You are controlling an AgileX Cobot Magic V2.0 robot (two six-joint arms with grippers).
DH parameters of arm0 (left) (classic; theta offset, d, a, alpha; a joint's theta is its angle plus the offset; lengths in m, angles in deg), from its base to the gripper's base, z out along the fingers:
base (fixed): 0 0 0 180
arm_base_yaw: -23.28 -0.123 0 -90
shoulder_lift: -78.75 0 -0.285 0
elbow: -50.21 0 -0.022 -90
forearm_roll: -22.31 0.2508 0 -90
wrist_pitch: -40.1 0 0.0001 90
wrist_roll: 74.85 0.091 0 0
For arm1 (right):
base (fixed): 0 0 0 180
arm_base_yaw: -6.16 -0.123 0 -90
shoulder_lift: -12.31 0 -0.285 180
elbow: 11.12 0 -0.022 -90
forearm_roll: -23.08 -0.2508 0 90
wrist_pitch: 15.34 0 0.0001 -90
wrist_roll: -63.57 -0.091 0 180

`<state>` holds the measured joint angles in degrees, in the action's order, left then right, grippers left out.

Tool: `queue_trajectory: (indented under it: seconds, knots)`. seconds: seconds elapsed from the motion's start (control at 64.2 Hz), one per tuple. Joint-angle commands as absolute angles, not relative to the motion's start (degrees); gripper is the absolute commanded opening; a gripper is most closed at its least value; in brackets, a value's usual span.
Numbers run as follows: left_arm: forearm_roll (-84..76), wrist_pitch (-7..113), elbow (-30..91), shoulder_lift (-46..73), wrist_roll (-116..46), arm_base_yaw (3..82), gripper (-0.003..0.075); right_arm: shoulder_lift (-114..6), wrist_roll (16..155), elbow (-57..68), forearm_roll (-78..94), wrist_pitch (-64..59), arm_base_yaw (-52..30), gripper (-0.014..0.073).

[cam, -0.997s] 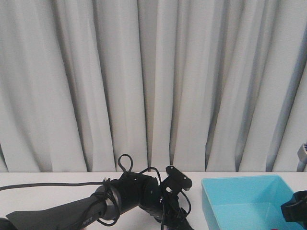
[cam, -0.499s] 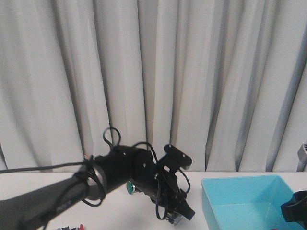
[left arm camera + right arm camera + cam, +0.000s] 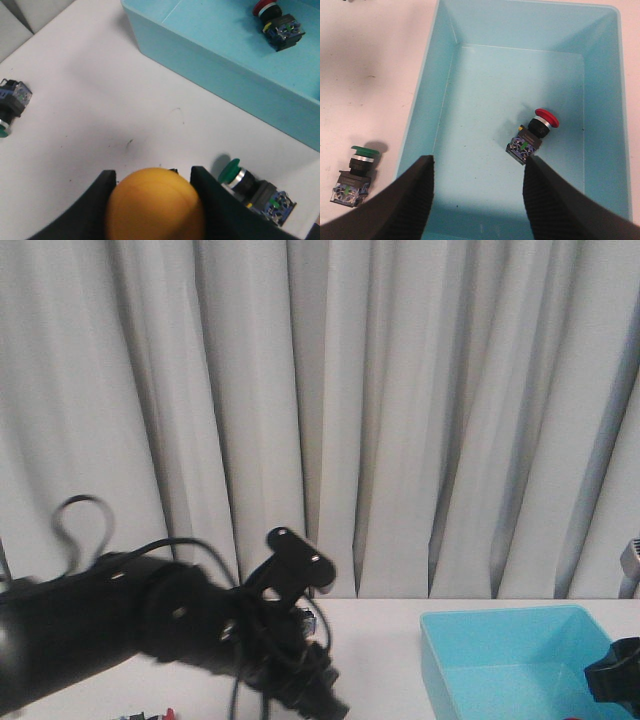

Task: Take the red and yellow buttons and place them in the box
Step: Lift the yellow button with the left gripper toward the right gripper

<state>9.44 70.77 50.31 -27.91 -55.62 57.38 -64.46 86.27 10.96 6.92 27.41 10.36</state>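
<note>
The yellow button (image 3: pixel 155 207) fills the space between my left gripper's (image 3: pixel 152 175) fingers, which are shut on its domed cap above the white table. In the front view that arm is blurred, left of the turquoise box (image 3: pixel 510 665). The red button (image 3: pixel 537 132) lies on its side on the box floor (image 3: pixel 485 100); the left wrist view also shows the red button (image 3: pixel 272 20) inside the box (image 3: pixel 225 55). My right gripper (image 3: pixel 477 200) hangs open over the box's near end, holding nothing.
One green-capped button (image 3: pixel 357 170) lies on the table just outside the box's wall; the left wrist view shows this green button (image 3: pixel 250 187) close beside my left fingers. Another green-capped switch (image 3: pixel 12 102) lies farther off. Grey curtains (image 3: pixel 320 410) hang behind the table.
My left arm has lifted off the table and swung left, away from the box. The right arm has stayed where it was.
</note>
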Motion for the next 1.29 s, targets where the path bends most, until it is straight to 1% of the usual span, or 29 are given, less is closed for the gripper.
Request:
queue_trajectory:
  seconds: [0.0,0.125,0.249,0.343,0.405,0.421,0.436,0.514,0.592,0.732,0.919,1.044,1.153,1.278]
  knots:
    - [8.5,64.9,44.3,-19.5,-55.2,57.4,0.0206,-63.1,86.4,9.6,5.9,24.1,10.5,0.0393]
    - [8.5,63.6,37.0,-14.4,-55.2,57.4,0.0206,-63.1,86.4,9.6,5.9,24.3,10.5,0.0393]
    - [8.5,63.8,34.0,-12.6,-53.4,57.5,0.0206,-63.8,86.9,9.6,6.0,24.9,10.5,0.0404]
    - [8.5,63.9,34.0,-12.6,-51.6,57.5,0.0206,-65.2,89.9,9.6,5.7,25.9,10.5,0.0458]
    - [8.5,63.9,34.0,-12.6,-51.4,57.5,0.0206,-66.7,91.9,9.6,3.8,26.6,10.5,0.0525]
    - [8.5,64.0,34.0,-12.6,-51.3,57.5,0.0206,-66.7,92.1,9.6,3.8,26.6,10.5,0.0525]
    - [8.5,64.1,34.2,-12.6,-51.1,57.5,0.0206,-67.4,93.0,9.6,3.0,26.7,10.5,0.0554]
    - [8.5,65.2,35.0,-12.6,-49.7,57.5,0.0206,-69.0,96.3,9.6,-0.6,27.2,10.5,0.0618]
    - [8.2,66.3,36.8,-12.7,-47.6,57.5,0.0206,-70.2,100.9,9.6,-5.2,28.0,10.5,0.0645]
    - [2.1,68.9,39.6,-13.0,-41.9,57.5,0.0206,-72.4,117.2,9.6,-16.8,32.4,10.5,0.0631]
    - [-14.3,70.5,40.0,-14.3,-24.6,57.5,0.0209,-73.9,140.0,9.6,-30.4,41.2,10.4,0.0578]
    - [-27.2,71.9,40.0,-15.0,-11.5,57.5,0.0209,-74.6,154.0,9.6,-33.3,42.5,6.3,0.0561]
    - [-35.8,73.7,39.9,-15.1,-1.0,57.5,0.0209,-74.9,160.6,9.6,-33.4,39.7,0.3,0.0555]
    - [-42.6,74.8,39.9,-15.1,7.5,57.5,0.0209,-75.3,160.6,9.6,-33.3,36.5,-4.9,0.0554]
